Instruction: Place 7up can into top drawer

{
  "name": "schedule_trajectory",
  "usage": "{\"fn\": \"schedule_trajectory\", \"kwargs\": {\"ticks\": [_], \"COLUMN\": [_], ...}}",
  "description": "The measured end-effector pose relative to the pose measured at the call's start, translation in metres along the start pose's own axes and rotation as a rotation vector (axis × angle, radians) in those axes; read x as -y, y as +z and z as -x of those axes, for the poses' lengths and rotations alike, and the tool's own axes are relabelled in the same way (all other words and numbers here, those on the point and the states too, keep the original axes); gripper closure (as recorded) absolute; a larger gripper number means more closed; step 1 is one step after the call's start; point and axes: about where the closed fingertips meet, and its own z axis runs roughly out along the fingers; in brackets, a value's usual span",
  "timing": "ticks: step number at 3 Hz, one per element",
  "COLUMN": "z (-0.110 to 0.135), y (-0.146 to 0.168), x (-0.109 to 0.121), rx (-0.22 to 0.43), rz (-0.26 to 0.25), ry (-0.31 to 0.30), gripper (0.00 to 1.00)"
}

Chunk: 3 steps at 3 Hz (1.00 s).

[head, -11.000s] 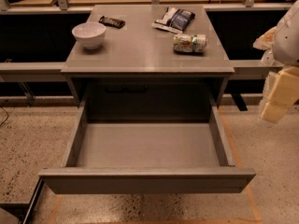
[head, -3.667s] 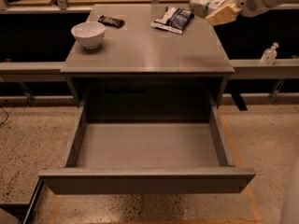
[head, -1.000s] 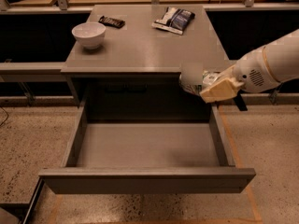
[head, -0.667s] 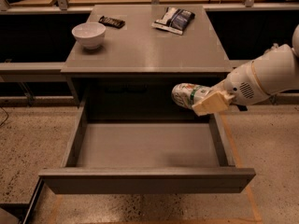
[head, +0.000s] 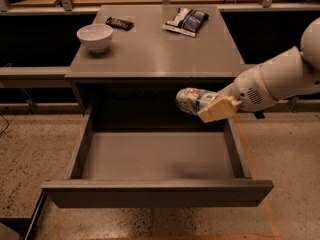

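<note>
Since the earlier pictures the hand [head: 207,105] has carried the can [head: 191,99] down from the level of the bench [head: 155,49] top and a little further left. The can now lies on its side in the air, clamped in the hand, below the bench's front lip and above the rear right part of the open drawer [head: 157,185]. It does not touch the drawer floor. The transfer is judged nearly complete; lowering and release remain. Observe three edges: the bench lip just above the can, the drawer's right wall just beside and below the hand, and the dark cabinet opening behind. The arm [head: 280,79] enters from the right across that wall, so a straight descent risks contact there. Open room lies to the left and toward the front, where the drawer floor is bare. The bowl [head: 95,36] and snack bag [head: 186,20] sit on the bench top, well apart from the path.
</note>
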Motion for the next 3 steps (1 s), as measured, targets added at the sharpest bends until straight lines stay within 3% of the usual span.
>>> {"fn": "schedule_trajectory", "kwargs": {"ticks": [1,3], "z": [0.0,-0.028], "y": [0.027,0.103], "x": [-0.001,0.007], "rx": [-0.03,-0.077], "rz": [0.047,0.149], "ry": [-0.027,0.007], "gripper": [1.0,1.0]}}
